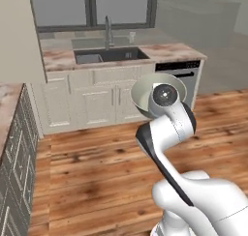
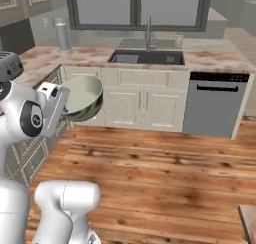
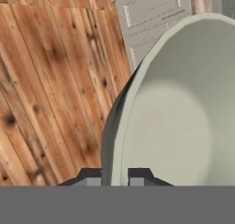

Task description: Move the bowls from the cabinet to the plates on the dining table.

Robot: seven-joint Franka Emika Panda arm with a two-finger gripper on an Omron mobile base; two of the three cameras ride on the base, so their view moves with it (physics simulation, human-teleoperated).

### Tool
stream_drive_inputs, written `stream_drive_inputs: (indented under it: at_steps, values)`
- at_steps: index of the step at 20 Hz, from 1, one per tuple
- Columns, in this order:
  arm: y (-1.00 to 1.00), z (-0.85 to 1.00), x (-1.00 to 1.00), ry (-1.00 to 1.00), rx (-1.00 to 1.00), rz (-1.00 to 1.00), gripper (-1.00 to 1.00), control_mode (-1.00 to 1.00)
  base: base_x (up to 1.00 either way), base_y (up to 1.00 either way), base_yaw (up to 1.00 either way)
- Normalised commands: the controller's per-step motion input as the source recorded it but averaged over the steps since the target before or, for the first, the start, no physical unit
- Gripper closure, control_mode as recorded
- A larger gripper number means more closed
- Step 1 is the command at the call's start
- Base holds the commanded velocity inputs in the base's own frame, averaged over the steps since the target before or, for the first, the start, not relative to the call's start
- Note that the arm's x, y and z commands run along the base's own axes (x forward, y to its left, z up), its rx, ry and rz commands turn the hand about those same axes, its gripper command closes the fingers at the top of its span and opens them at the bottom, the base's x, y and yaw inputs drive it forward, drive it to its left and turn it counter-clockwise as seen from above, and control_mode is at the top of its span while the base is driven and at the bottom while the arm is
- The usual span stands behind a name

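Gripping bowl (image 3: 174,103) rim, tool (image 3: 114,175) closed; dishwasher (image 2: 215,105) beyond.

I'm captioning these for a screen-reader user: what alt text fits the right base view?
A white robot arm holds a pale-lined bowl in its shut gripper, tilted on its side above a wooden floor. Behind stand cream cabinets, a marble counter with a dark sink under a window, and a grey dishwasher.

Both base views face the sink (image 1: 110,54) counter; the hand view looks closely downward.
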Motion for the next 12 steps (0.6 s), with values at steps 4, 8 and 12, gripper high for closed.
stream_drive_inputs:
  at_steps: [4,8,12]
  values:
    - [0.0,0.0,0.0,0.0,0.0,0.0,1.0,1.0,0.0,-0.26,-0.32]
    - [0.0,0.0,0.0,0.0,0.0,0.0,1.0,1.0,0.0,-0.27,-0.32]
    - [0.0,0.0,0.0,0.0,0.0,0.0,1.0,1.0,0.06,-0.34,-0.34]
